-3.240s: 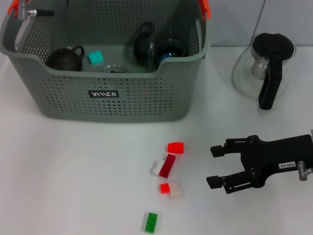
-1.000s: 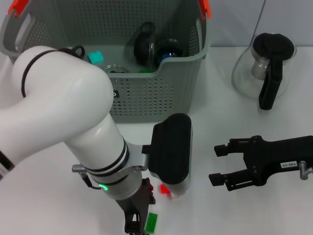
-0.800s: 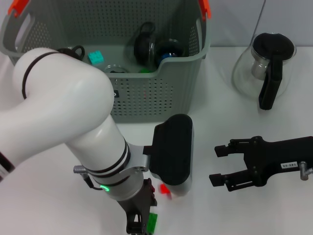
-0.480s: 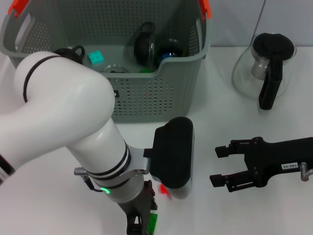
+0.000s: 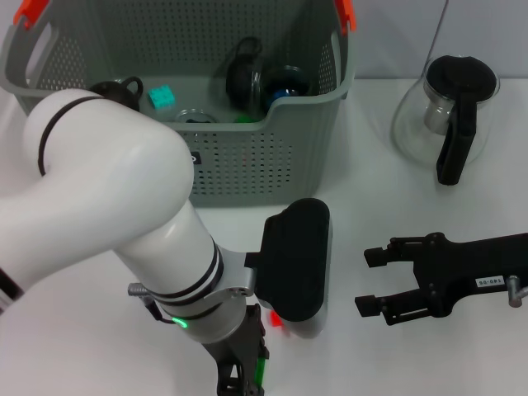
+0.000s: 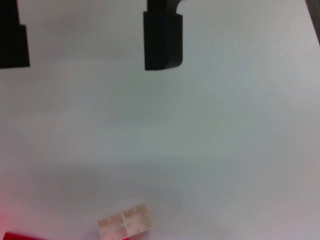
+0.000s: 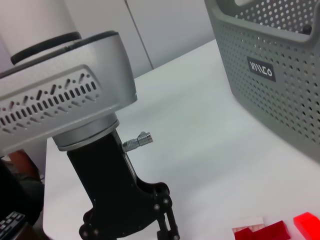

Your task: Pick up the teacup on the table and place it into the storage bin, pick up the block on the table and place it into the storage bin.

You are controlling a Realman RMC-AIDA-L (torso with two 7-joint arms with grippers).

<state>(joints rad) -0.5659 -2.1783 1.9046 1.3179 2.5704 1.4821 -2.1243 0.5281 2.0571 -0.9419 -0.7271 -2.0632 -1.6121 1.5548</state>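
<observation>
Storage bin point(image 5: 272, 157): matt grey perforated plastic. Jug point(image 5: 450, 115): clear glossy glass. Table point(image 5: 396, 206): smooth white.

Probably a robotics lab test bench: a bare white table point(image 5: 412, 214) against plain pale wall panels point(image 7: 165, 25), staged with a grey perforated storage bin point(image 5: 247, 165), a glass teapot point(image 5: 445, 115) and scattered toy blocks point(image 7: 265, 231).

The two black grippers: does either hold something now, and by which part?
Nothing is held. The left gripper stands open above the bare white table, close to the small green block; the right gripper is open and empty.
</observation>
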